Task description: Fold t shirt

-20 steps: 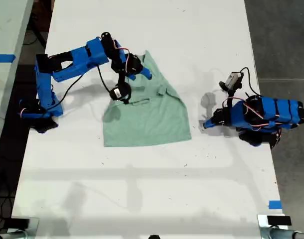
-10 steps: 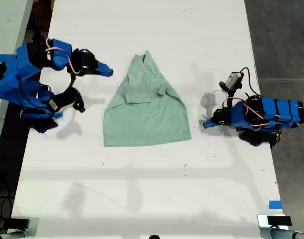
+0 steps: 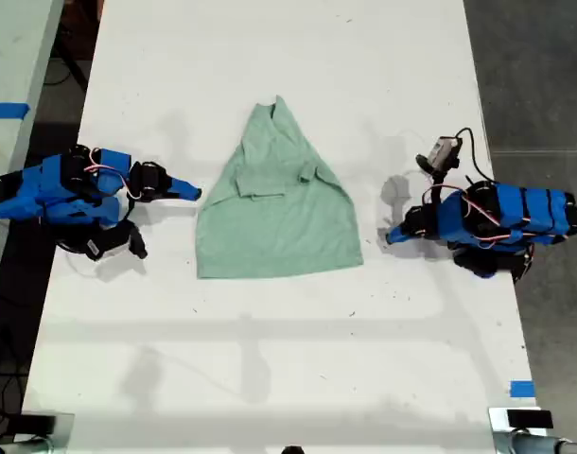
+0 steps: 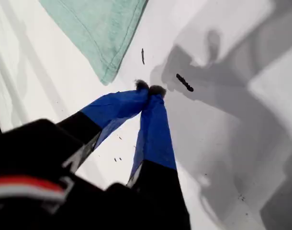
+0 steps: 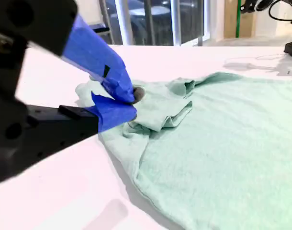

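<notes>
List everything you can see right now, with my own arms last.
t shirt: one, pale mint green, lying mid-table, sleeves folded in, narrowing toward the exterior view's top.
table: one, white, running the length of the exterior view.
blue tape: two pieces, blue; one on the table at the exterior view's lower right, one on the neighbouring surface at its upper left.
floor: grey, along the exterior view's right.
my first gripper: one, blue, exterior view's right of the shirt, jaws closed, empty.
my second gripper: one, blue, exterior view's left of the shirt, jaws closed at its edge.
</notes>
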Controlling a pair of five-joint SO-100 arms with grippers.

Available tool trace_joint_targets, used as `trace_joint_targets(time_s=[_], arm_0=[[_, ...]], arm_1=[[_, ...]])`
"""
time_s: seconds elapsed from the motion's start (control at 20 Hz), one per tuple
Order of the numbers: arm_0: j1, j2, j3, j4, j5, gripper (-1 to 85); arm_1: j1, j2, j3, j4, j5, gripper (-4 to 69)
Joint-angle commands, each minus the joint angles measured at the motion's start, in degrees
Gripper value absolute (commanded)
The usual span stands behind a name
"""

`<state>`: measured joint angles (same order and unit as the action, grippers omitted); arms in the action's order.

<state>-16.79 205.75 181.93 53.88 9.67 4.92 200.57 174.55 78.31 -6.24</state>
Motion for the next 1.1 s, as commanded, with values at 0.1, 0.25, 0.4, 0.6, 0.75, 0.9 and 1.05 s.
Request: trace_joint_targets(time_s=[0.1, 0.25, 0.4, 0.6, 0.75, 0.9, 1.05], arm_0=[[1.5, 0.8, 0.6, 0.3, -1.2, -0.2], [1.2, 0.8, 0.6, 0.4, -1.2, -0.2], [0.7, 0.8, 0.8, 0.4, -1.3, -0.2], [0.1, 0.8, 0.8, 0.6, -1.3, -0.2], [0.2, 0.8, 0.8, 0.7, -1.3, -0.2], [0.1, 0.8, 0.8, 0.7, -1.4, -0.2], [0.3, 0.8, 0.8, 0.7, -1.4, -0.2]], arm_1=[[0.7, 0.4, 2.2, -0.5, -0.7, 0.0], [1.0, 0.4, 2.2, -0.4, 0.2, 0.0], [1.1, 0.4, 2.2, -0.4, 0.2, 0.0], [1.3, 0.4, 2.2, -0.4, -0.1, 0.0], [1.4, 0.4, 2.1, -0.4, 0.4, 0.0], [1.8, 0.4, 1.9, 0.0, 1.2, 0.0], [1.9, 0.4, 1.6, 0.0, 0.4, -0.4]])
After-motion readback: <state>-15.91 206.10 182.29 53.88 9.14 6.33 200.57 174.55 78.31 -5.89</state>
